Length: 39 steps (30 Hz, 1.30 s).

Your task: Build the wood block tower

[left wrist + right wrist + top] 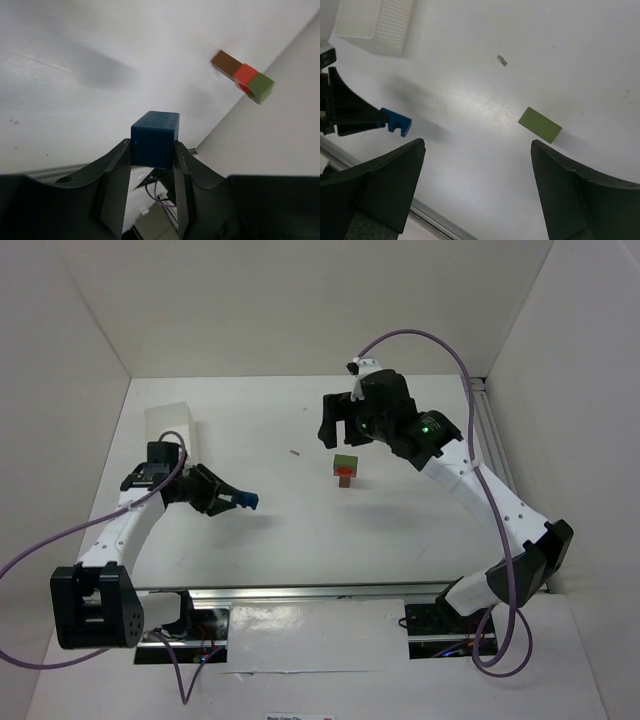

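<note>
A white table (pixel 300 540) with white walls on three sides carries the scene, and two white and black robot arms reach over it from its near edge. A white rectangular plastic tray (pixel 168 424) with a finely gridded surface (pixel 375 22) sits near the table's far left corner.

The right gripper (pixel 340 438) hangs over the middle of the table with its jaws spread wide and nothing between them. In its wrist view (pixel 477 145) the two dark fingers (pixel 395 185) stand well apart, and the top of the tower lies on the table below the gap between them.

The left gripper (pixel 232 498) is over the left half of the table, nearer the near edge, pointing toward the centre. Its jaws are clamped on a small dark blue wooden block (pixel 246 501), which sticks out past the fingertips (pixel 155 139) and is held clear of the table.

The wood block tower (pixel 346 470) stands about mid-table, a little right of centre and well apart from the blue block. The left wrist view shows three stacked blocks: brown at the bottom, red in the middle, olive green on top (pixel 242 76). From above, the green top face shows (pixel 540 124), with red and brown below it.

A tiny dark speck (pixel 295 452) lies on the table to the left of the tower, toward the far edge.
</note>
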Each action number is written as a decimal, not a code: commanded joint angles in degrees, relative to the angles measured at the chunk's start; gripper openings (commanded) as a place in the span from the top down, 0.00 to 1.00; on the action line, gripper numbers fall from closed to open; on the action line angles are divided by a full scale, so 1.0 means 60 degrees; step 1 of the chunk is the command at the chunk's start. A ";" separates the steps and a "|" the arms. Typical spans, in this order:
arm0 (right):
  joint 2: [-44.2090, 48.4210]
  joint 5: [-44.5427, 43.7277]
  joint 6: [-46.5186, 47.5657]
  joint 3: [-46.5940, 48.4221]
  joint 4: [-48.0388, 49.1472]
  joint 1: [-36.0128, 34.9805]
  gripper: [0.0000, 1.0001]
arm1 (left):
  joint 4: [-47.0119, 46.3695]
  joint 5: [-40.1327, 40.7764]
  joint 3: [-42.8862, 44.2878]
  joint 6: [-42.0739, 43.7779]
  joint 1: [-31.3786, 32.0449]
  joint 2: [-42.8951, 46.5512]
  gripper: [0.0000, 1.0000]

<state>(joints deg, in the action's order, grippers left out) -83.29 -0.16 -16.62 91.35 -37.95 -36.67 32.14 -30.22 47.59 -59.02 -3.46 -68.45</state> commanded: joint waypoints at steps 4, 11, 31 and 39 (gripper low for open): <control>0.0258 -0.1818 -0.0320 -0.0561 -0.0530 -0.0275 0.07 | 0.2008 0.0891 0.1017 -0.0622 0.0050 -0.1948 1.00; 0.0258 -0.2419 -0.0320 -0.0752 -0.0632 -0.0553 0.07 | 0.2612 0.0306 0.1852 0.0066 0.0488 -0.4587 1.00; -0.0035 -0.2697 -0.0496 -0.0753 -0.0823 -0.0832 0.04 | 0.1308 -0.0472 0.2219 0.0155 0.1617 -0.5629 0.36; 0.0140 -0.3370 -0.1476 -0.0766 -0.0911 -0.1489 0.03 | 0.1322 -0.0020 0.2716 0.0637 0.1823 -0.4737 0.00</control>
<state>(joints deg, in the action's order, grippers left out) -83.85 -17.30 -21.78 86.91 -41.85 -43.03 39.24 -31.46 61.36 -57.12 6.96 -101.12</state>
